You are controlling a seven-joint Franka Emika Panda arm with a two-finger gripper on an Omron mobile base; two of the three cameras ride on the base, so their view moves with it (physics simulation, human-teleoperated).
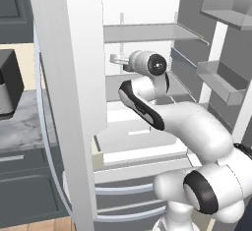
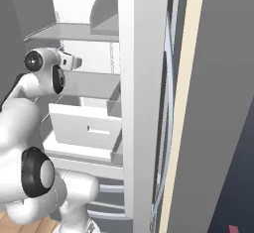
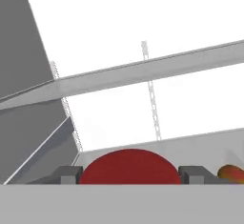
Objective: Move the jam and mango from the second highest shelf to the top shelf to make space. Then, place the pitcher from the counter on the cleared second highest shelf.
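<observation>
Standing open in the left base view, the white fridge door (image 1: 69, 92) is blocking most of the left half of the fridge interior, and a black-and-silver toaster oven (image 1: 9, 82) is sitting on the marble worktop (image 1: 24, 122) beyond it. Door bins (image 1: 219, 80) are hanging on the right. Inside, the top shelf (image 1: 147, 32) is spanning the cavity, with the second highest shelf (image 1: 115, 85) below it and a white drawer (image 2: 84, 125) lower down.

Reaching in between those two shelves, the pincer (image 1: 118, 59) is pointing toward the back wall. In the hand view the jam (image 3: 129, 167) is sitting right between the two fingertips (image 3: 69, 174), a dark-red dome filling the gap; the pincer is standing wide, and whether the tips are pressing the jar I cannot tell. Just beside the jam, the mango (image 3: 232, 173) is resting on the same shelf, past the other fingertip.
</observation>
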